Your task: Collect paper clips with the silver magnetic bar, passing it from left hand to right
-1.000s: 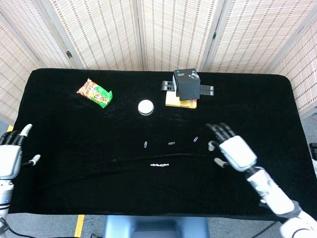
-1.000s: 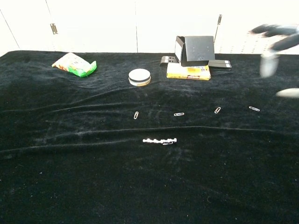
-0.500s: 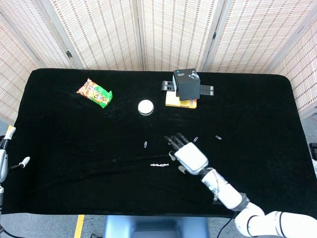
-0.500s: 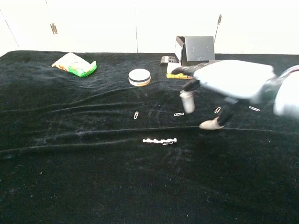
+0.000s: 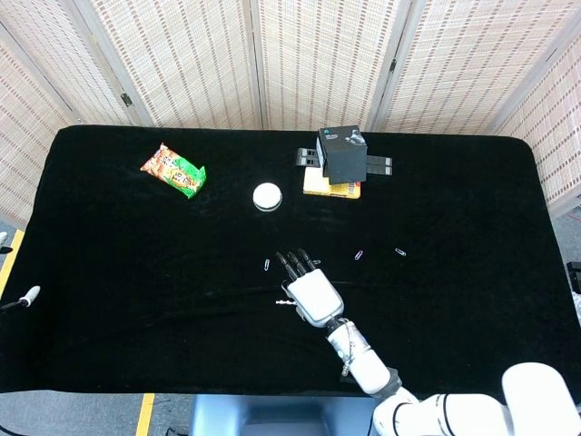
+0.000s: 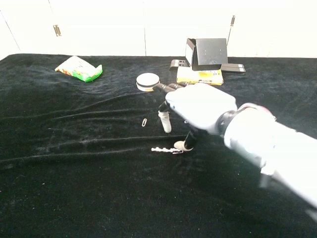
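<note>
- At the far left edge of the head view only a fingertip of the left hand [image 5: 25,295] shows, having slid almost out of frame since a second ago; whether its fingers are apart or curled I cannot tell.
- In the upper left lies a green and orange snack packet [image 5: 172,170], well apart from the work; further right, above centre, a white round tin [image 5: 267,195].
- A paper clip [image 5: 267,264] lies just left of centre on the black surface [image 5: 118,272].
- At centre the right hand [image 5: 307,286] has swept in from the right side over the last second; its fingers are spread and hold nothing, and in the chest view the thumb tip hangs just beside the right end of the silver magnetic bar [image 6: 166,149] (contact I cannot confirm).
- That means the right hand is set to take the bar straight off the surface, though the task names a pass from the left.
- Right of centre lie two more clips [image 5: 360,255] [image 5: 400,252]; the hand covers one that showed earlier.
- Upper centre-right, a black box [image 5: 342,154] sits on a yellow pack [image 5: 320,188], clear of the reach.
</note>
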Controlling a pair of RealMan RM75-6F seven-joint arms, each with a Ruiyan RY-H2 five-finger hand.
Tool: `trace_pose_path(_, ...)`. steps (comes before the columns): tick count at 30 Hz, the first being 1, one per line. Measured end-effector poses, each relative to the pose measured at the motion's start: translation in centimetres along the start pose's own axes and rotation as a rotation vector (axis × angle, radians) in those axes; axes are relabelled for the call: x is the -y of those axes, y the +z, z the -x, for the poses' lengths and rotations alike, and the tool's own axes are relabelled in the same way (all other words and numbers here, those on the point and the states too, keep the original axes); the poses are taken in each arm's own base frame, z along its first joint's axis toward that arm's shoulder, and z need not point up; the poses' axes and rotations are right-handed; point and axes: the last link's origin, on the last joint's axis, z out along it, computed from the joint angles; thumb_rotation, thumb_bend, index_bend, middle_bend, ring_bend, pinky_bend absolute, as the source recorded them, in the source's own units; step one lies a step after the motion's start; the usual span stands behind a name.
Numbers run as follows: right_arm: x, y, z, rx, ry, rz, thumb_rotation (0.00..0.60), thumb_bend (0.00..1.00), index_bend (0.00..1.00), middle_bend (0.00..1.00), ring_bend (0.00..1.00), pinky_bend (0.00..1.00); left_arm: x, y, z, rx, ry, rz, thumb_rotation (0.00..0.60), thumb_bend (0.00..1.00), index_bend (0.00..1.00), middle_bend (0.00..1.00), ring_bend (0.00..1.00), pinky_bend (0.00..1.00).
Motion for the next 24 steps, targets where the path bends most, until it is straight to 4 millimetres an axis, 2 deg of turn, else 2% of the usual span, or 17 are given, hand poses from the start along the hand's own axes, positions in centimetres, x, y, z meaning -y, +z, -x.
trace_pose_path(8,0.8,0.9,1.8,0.033,-0.027,0.067,0.6,0.26,0.52,0.0,0.0,0.0,0.8,0.0,0.0,0.027,-0.027,-0.012,0.6,0.22,0.06,0.32,0.25,0.17)
trace_pose_path(19,1.4,1.9,2.8,0.053,-0.015,0.069,0.6,0.26,0.54,0.01,0.0,0.0,1.5,-0.1,-0.3,0.034,-0.048,-0.023,0.6,0.22,0.06,0.32,0.25,0.17)
trace_pose_path(24,1.5,2.2,3.1,0.06,-0.013,0.065,0.6,0.26,0.55,0.02,0.0,0.0,1.9,0.0,-0.5,0.039,-0.055,-0.043,0.6,0.29,0.06,0.32,0.25,0.17)
